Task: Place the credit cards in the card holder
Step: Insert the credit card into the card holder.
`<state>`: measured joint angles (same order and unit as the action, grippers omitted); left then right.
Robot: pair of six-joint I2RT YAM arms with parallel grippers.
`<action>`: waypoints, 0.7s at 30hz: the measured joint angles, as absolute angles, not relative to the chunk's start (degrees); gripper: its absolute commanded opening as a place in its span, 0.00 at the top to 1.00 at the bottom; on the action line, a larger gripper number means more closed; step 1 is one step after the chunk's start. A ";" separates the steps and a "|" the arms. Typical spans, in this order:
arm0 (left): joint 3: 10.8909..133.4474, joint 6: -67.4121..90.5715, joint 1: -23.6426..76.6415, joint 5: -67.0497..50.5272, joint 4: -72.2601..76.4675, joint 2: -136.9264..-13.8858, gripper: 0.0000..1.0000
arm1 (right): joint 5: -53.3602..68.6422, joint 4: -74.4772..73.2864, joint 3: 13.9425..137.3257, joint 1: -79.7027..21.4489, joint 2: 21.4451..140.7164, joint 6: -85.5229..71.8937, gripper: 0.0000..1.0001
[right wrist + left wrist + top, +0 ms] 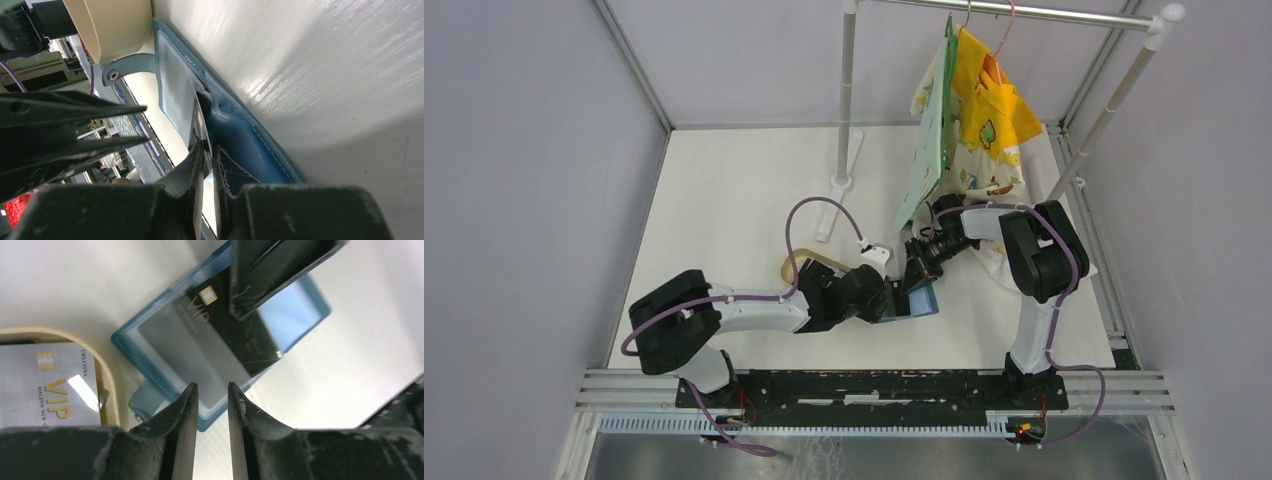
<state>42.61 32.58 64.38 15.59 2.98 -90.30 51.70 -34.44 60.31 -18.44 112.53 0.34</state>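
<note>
The teal card holder (916, 302) lies open on the white table, its clear pocket window facing up (300, 310). A dark credit card (240, 335) marked VIP sits partly inside that pocket. My right gripper (209, 147) stands over the card's outer edge, jaws a narrow slit apart with the card's edge (198, 125) between the tips. My left gripper (211, 387) is open by a finger's width, its tips over the holder's near corner. A silver VIP credit card (45, 385) lies in the tan tray (107, 375).
The tan tray (799, 265) sits just left of the holder, beside my left wrist. A clothes rail's pole foot (839, 183) stands behind, and hanging clothes (974, 110) drape down at the back right near my right arm.
</note>
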 measured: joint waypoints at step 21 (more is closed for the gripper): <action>64.77 41.36 72.93 25.43 -4.69 -104.84 0.85 | 52.53 -34.65 60.64 -18.63 113.12 0.82 0.83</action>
